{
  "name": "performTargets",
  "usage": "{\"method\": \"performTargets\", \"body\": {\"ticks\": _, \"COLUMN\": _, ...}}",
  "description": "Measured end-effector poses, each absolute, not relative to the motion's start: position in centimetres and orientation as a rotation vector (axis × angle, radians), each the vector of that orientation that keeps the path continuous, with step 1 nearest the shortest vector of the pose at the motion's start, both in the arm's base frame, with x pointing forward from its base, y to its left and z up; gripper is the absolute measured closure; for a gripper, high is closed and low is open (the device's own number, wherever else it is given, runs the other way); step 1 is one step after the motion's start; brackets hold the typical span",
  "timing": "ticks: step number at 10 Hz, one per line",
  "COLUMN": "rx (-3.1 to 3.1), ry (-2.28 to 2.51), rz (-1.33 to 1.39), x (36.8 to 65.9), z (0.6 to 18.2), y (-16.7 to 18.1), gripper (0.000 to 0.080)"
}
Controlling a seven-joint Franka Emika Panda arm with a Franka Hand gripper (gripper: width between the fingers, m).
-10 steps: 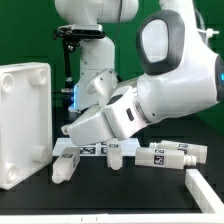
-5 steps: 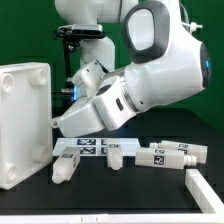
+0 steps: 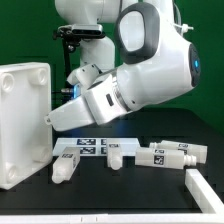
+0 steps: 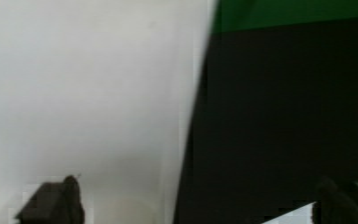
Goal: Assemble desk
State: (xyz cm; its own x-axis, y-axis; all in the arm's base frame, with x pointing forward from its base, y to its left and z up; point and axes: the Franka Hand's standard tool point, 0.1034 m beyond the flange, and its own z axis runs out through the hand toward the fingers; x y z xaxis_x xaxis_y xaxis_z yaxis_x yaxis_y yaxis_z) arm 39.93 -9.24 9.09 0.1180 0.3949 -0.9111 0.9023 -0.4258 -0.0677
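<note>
Space gapes between the fingers [image 4: 51, 200] of the gripper [image 4: 197, 203]. They are spread wide with nothing pinched. In the wrist view one dark tip hangs over white plastic and the other over black, so I'd say the gripper straddles an edge. That white plastic is the tabletop [image 4: 87, 100] of the desk.

In the exterior view the tabletop [image 3: 22, 120] stands up on edge at nine o'clock, its corner sockets turned my way. The arm [image 3: 140, 70] leans down so that its wrist noses in at the panel's three o'clock side, where the fingertips themselves are hidden. My guess is that it is squaring up to take that rim, because a panel on edge has to be laid flat before anything goes into the sockets.

Out from the wrist towards five o'clock, the legs [image 3: 170, 153] lie loose on the black table [image 3: 120, 195], tag stickers up and well apart from the gripper. One lies by the panel's foot at seven o'clock. The marker board [image 3: 85, 146] lies flat just below the wrist.
</note>
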Motion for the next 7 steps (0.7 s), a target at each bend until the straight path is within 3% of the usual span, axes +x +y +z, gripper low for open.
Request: {"method": "performTargets", "body": {"ticks": 7, "rx": 1.896, "ry": 1.281, "rz": -1.297, "x": 38.8, "z": 8.3, "y": -10.2, "gripper": 0.0151}}
